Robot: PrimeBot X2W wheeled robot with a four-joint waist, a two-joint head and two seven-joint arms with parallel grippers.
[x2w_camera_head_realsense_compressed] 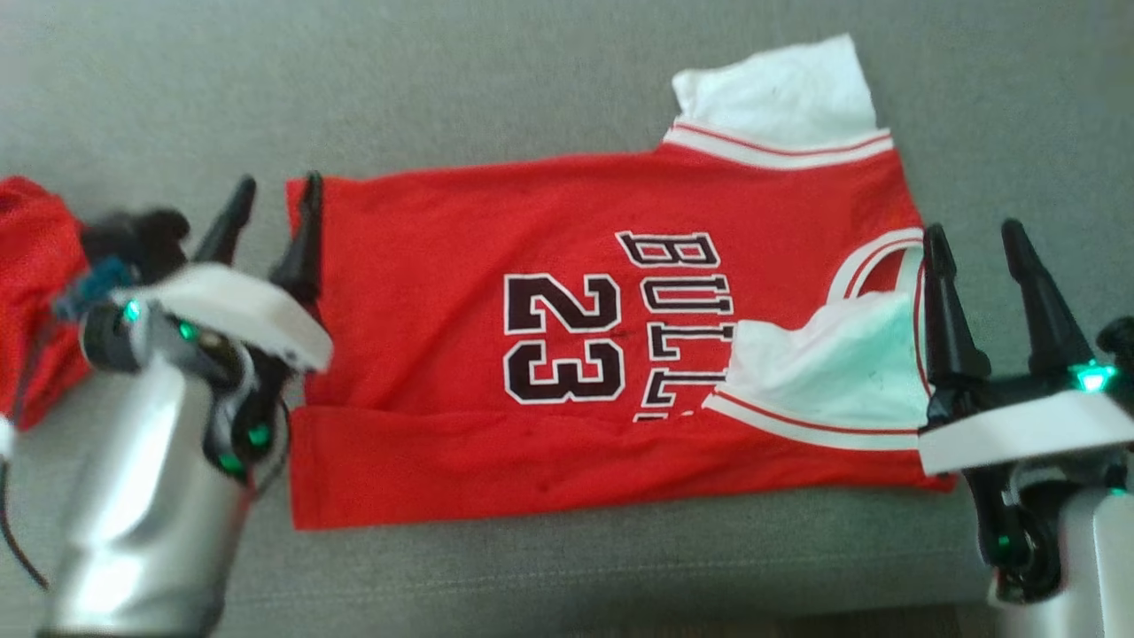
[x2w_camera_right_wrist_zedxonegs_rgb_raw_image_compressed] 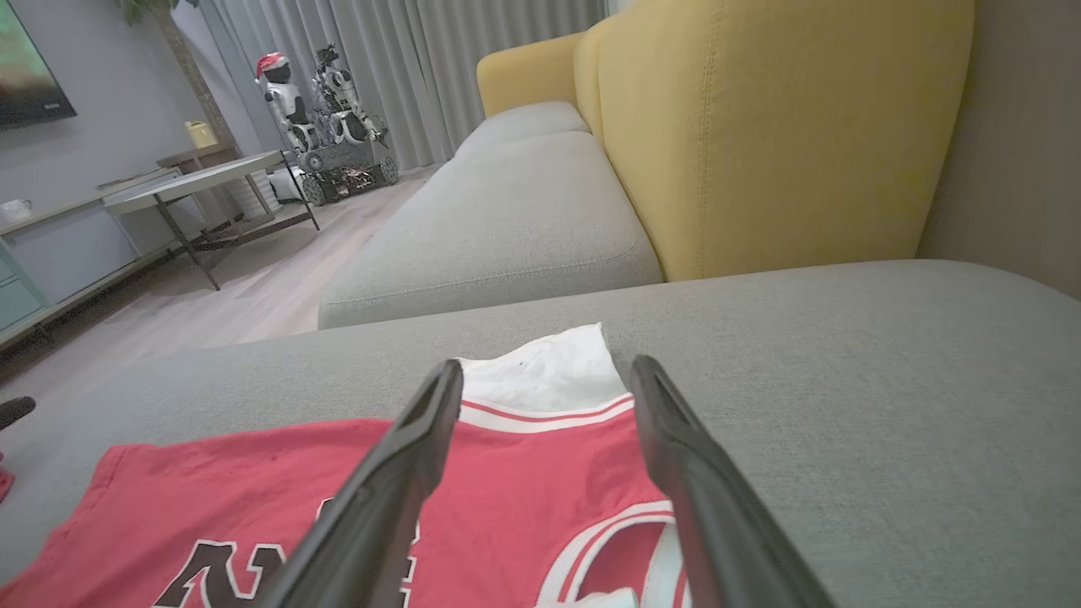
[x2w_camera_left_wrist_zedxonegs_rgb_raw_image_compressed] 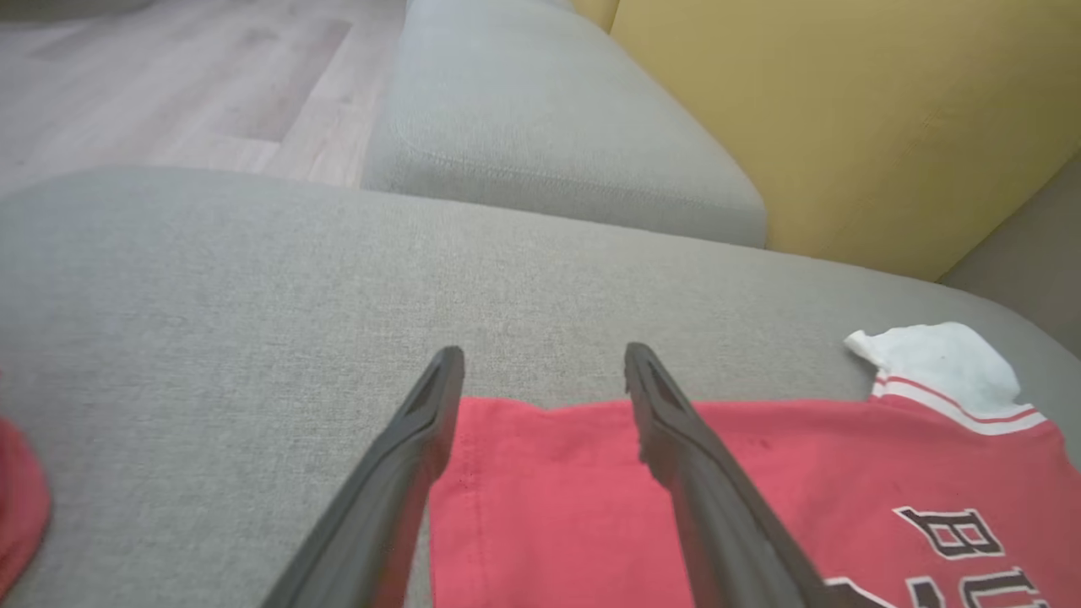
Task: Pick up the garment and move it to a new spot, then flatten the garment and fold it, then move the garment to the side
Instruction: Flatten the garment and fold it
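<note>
The garment (x2w_camera_head_realsense_compressed: 585,354) is a red jersey with white sleeves and black "BULLS 23" lettering, lying flat on the grey sofa cushion (x2w_camera_head_realsense_compressed: 496,80), its near long edge folded up over the body. My left gripper (x2w_camera_head_realsense_compressed: 273,197) hovers open over the jersey's hem end at the left; its wrist view has the hem corner (x2w_camera_left_wrist_zedxonegs_rgb_raw_image_compressed: 540,498) between the fingers. At the collar end on the right, my right gripper (x2w_camera_head_realsense_compressed: 974,239) is open too, with the far white sleeve (x2w_camera_right_wrist_zedxonegs_rgb_raw_image_compressed: 549,380) seen between its fingers. Neither holds cloth.
A second red cloth (x2w_camera_head_realsense_compressed: 35,283) lies at the cushion's left edge. Yellow backrests (x2w_camera_right_wrist_zedxonegs_rgb_raw_image_compressed: 760,127) rise behind the seat, and another grey cushion (x2w_camera_right_wrist_zedxonegs_rgb_raw_image_compressed: 498,228) adjoins it. Wooden floor (x2w_camera_left_wrist_zedxonegs_rgb_raw_image_compressed: 169,76), a low table (x2w_camera_right_wrist_zedxonegs_rgb_raw_image_compressed: 194,181) and a small robot (x2w_camera_right_wrist_zedxonegs_rgb_raw_image_compressed: 321,110) lie beyond.
</note>
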